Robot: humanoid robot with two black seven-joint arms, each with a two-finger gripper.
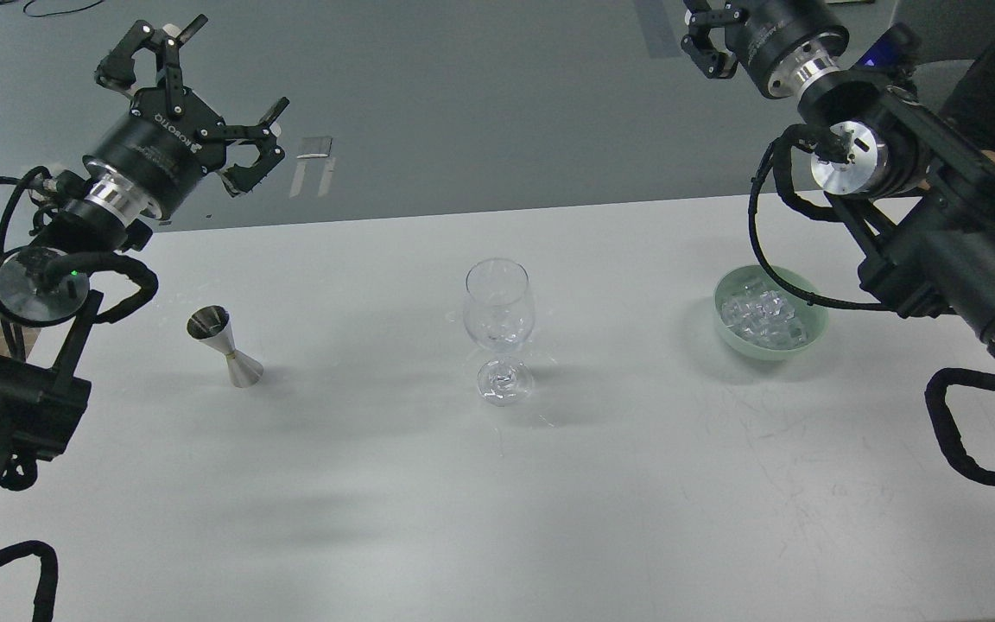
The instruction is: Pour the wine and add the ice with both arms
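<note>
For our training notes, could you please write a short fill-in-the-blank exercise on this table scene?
1. The ice lies in a pale ____ bowl.
2. The metal jigger stands to the ____ of the stemmed glass.
3. The left pincer is ____ and holds nothing.

Missing words: green; left; open

A white table (497, 518) spreads below both sets of fingers. On the grey floor (480, 104), two pale tape strips (312, 168) lie just right of the left fingers (247, 130). A darker strip (657, 26) lies just left of the right fingers (709, 56).
</note>
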